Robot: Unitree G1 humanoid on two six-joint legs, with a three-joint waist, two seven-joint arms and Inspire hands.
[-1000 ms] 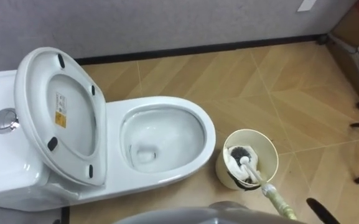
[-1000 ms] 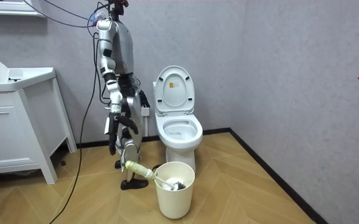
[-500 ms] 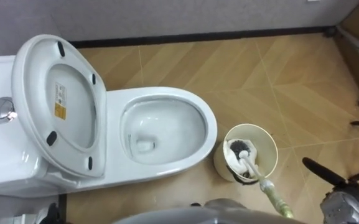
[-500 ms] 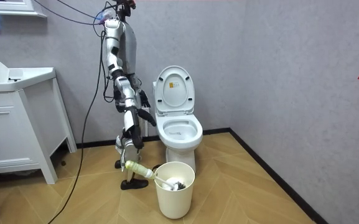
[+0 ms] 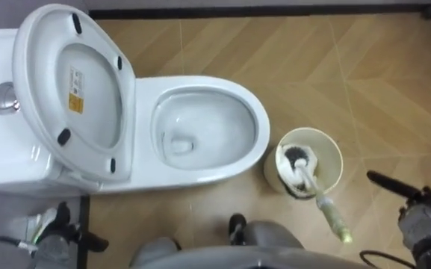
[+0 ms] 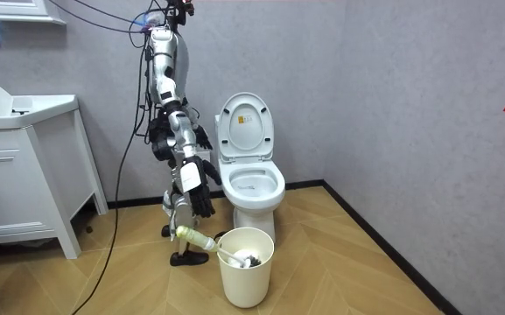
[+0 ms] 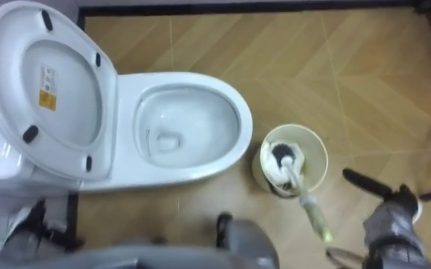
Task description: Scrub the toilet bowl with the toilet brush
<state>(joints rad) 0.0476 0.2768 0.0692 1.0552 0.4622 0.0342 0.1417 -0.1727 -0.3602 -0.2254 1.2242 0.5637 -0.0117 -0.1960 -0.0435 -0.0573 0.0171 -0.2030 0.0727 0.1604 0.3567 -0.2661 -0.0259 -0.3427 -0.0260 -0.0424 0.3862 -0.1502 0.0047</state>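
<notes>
You've got the robot standing beside the toilet (image 5: 256, 131), lid (image 5: 73, 82) up, on a wood floor (image 5: 335, 75) by a grey wall (image 6: 392, 105). Brush (image 5: 316, 196) sits head-down in the bin (image 5: 335, 158) just beside the bowl, handle leaning out toward the robot. Right hand (image 5: 424, 220) is near the handle but not touching it, fingers spread and empty. Left hand (image 5: 54, 232) is low by the tank; can't tell its state. White cabinet (image 6: 16, 175) stands at the room view's left.

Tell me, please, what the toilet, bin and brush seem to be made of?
The toilet looks like glazed ceramic: glossy white. The bin, thin and matte cream, is likely plastic. The brush has dark bristles, a white neck, a yellowish handle, probably plastic.
</notes>
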